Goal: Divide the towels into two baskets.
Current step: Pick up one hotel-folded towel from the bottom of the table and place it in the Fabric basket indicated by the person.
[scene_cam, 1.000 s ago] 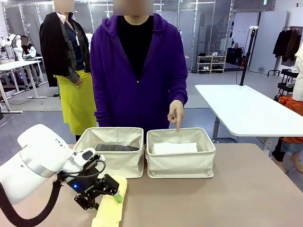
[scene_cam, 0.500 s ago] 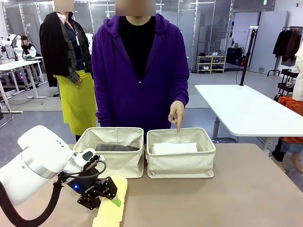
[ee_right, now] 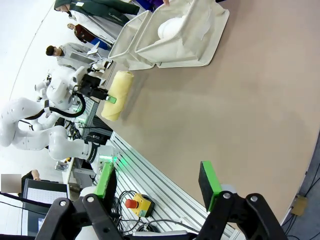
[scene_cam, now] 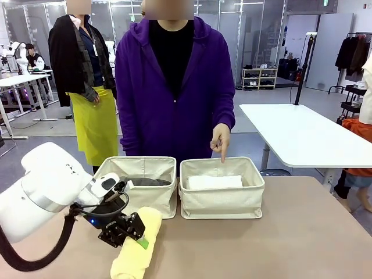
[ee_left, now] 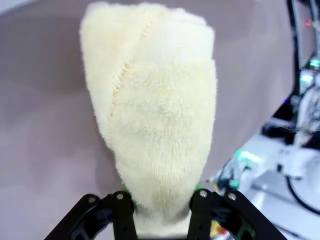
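Near the front edge of the table (scene_cam: 302, 232), just short of the left basket (scene_cam: 136, 186), I have the left gripper (scene_cam: 135, 232) pinched hard near the middle of the pale yellow towel (scene_cam: 136, 250), and the wrist camera shows its fingers (ee_left: 124, 215) squeezing the terry into a narrow waist while the rest of the roll fans out fat beyond them. My worry is that grip: it bites only the middle, so as I raise the roll its free length may sag, unwind along the stitched hem, or slide out of the pads, and a drooping tail could catch the soft rim of a basket and drag or tip it. A second risk is the choice of bin: the person's hand (scene_cam: 220, 139) points a finger down over the right basket (scene_cam: 221, 195), close above its far rim, so carrying the towel there means crossing near that hand. The towel itself looks plush, loosely rolled, with a seam line running along one fold, and I am lifting it slantwise off the tabletop. The left basket holds a dark grey towel (scene_cam: 142, 181); the right one holds a white towel (scene_cam: 214, 181). My right gripper (ee_right: 157, 192) hangs well clear above bare table, fingers spread and holding nothing.
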Tool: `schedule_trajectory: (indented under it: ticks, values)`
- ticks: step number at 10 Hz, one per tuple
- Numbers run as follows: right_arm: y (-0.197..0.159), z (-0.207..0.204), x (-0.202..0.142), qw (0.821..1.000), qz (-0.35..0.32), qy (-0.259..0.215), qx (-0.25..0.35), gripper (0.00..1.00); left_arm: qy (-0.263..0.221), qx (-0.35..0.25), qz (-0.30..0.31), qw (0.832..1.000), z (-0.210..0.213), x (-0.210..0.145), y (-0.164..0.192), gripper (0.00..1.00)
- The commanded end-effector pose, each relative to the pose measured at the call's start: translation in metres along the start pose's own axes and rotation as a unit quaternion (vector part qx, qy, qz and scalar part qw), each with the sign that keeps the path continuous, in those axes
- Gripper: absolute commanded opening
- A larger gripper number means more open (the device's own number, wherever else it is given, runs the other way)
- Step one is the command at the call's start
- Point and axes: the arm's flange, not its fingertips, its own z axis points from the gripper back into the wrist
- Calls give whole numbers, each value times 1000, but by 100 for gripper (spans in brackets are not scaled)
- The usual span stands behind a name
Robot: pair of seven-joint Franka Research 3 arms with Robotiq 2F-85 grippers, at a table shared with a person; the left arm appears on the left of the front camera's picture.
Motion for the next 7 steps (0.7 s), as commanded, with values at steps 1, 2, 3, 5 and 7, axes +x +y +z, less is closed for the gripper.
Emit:
schedule_trajectory:
  ticks: [1, 2, 3, 5, 7]
  values:
    - [4, 1, -1, 1000, 8, -7, 5, 83, 32, 21, -127, 991, 47, -29, -33, 7]
    - [4, 1, -1, 1000, 8, -7, 5, 83, 77, 53, -186, 978, 58, -25, -50, 7]
    - [4, 1, -1, 1000, 8, -7, 5, 83, 116, 55, -233, 964, 64, -22, -65, 7]
    - [4, 1, -1, 1000, 8, -7, 5, 83, 100, 55, -254, 960, 68, -22, -74, 7]
    - [4, 1, -1, 1000, 8, -7, 5, 83, 111, 72, -239, 962, 62, -27, -76, 7]
